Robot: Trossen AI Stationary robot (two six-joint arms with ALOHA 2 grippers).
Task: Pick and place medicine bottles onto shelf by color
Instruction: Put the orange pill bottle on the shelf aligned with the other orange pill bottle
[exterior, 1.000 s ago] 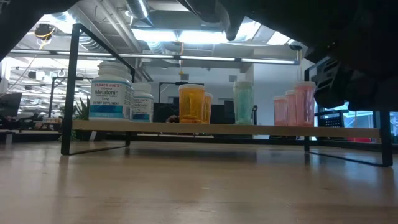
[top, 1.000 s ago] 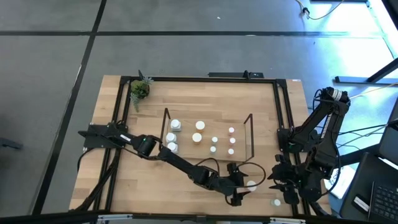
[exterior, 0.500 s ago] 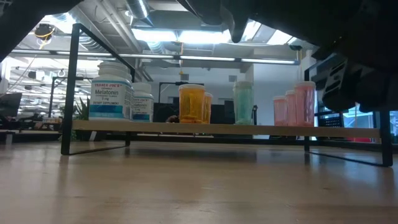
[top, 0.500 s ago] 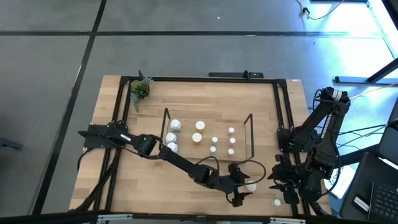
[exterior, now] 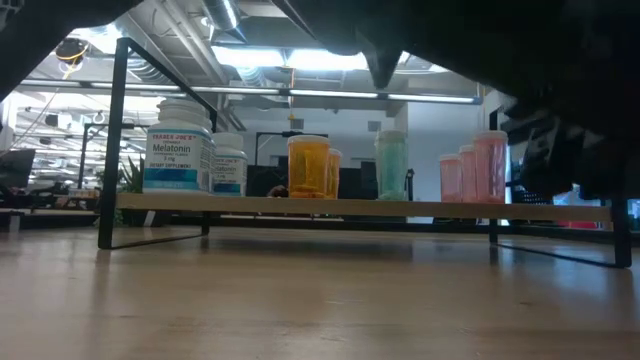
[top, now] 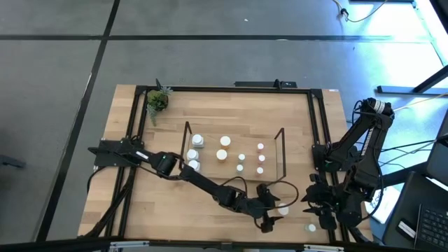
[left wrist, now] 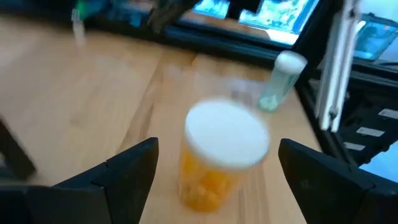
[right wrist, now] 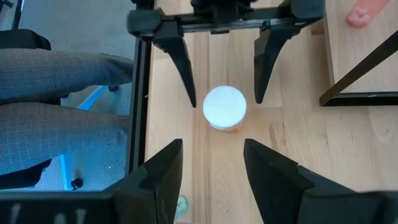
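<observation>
An orange medicine bottle [left wrist: 219, 158] with a white cap [top: 283, 208] stands upright on the table near its front right. My left gripper [left wrist: 221, 180] is open, level with the bottle, one finger on either side and both apart from it; the right wrist view shows the gaps. Just beyond stands a teal bottle [left wrist: 280, 81]. My right gripper [right wrist: 214, 165] hangs open above the same orange bottle [right wrist: 224, 107], with nothing between its fingers. The shelf [exterior: 360, 208] carries white, orange, teal and pink bottles in a row.
A small potted plant [top: 157, 101] stands at the far left corner. The shelf's wire end frame [right wrist: 367, 74] stands close to the orange bottle. A black frame [top: 316, 140] edges the table. A person's legs [right wrist: 56, 118] show beyond the table's edge.
My left gripper has rolled a little about the line it points along, staying open around the orange bottle. The bottle has kept its place.
</observation>
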